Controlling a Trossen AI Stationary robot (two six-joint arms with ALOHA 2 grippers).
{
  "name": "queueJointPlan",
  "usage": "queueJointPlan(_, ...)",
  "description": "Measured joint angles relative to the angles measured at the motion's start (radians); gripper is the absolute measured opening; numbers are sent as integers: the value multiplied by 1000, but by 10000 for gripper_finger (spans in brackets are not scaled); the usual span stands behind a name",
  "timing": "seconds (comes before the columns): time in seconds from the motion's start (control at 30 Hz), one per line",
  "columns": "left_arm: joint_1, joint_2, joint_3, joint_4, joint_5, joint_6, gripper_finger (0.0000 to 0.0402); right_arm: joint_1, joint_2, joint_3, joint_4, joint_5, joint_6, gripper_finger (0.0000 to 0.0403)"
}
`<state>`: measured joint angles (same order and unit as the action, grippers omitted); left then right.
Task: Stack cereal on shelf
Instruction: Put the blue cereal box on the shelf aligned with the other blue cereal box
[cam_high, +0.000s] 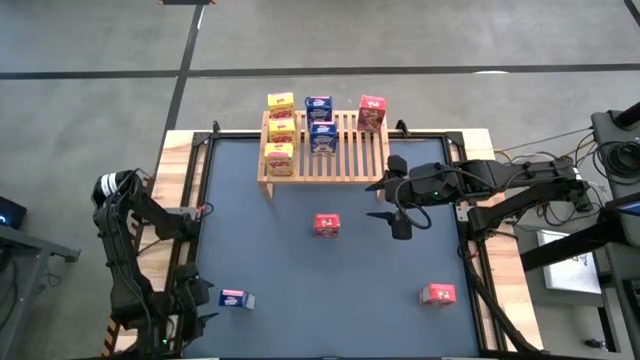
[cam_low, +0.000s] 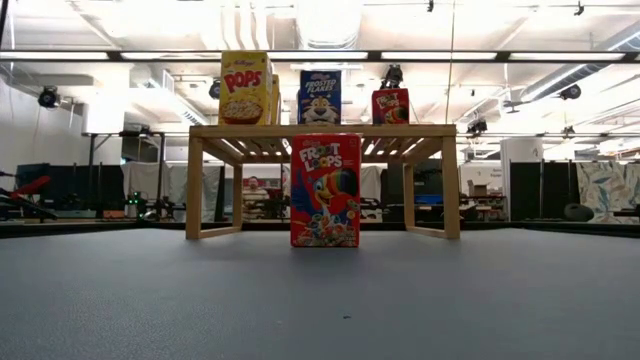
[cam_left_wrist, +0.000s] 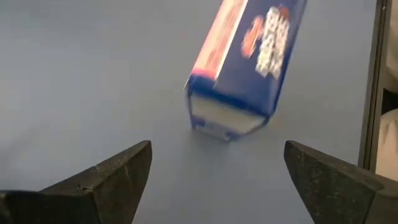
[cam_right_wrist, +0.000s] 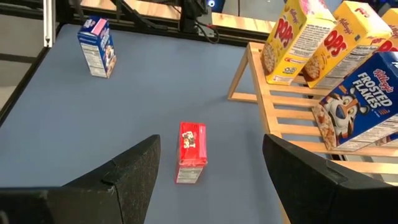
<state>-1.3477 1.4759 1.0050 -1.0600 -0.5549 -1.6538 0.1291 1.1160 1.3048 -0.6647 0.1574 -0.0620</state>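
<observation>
The light-wood shelf (cam_high: 340, 160) stands at the table's far edge. On its slats stand three yellow boxes (cam_high: 280, 130), two blue boxes (cam_high: 321, 122) and one red box (cam_high: 371, 112). A red box (cam_high: 326, 225) stands upright on the mat in front of the shelf; it also shows in the low view (cam_low: 325, 190). Another red box (cam_high: 438, 294) sits near the front right. A blue box (cam_high: 232, 299) stands at the front left. My left gripper (cam_high: 203, 298) is open just left of that blue box (cam_left_wrist: 245, 62). My right gripper (cam_high: 376, 200) is open and empty right of the middle red box (cam_right_wrist: 191, 151).
The table's raised wooden rim (cam_high: 185, 180) and dark frame run along its sides. Cables and gear (cam_high: 600, 160) lie beyond the right edge. Open blue mat (cam_high: 330, 290) lies between the loose boxes.
</observation>
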Motion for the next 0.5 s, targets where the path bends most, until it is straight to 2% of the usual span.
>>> queueJointPlan(0.2, -50, -4, -49, 6, -42, -109, 349, 3, 0, 0, 4, -1, 0, 272)
queueJointPlan(0.5, -51, -10, -144, 66, -102, -66, 349, 18, 0, 0, 22, -2, 2, 272)
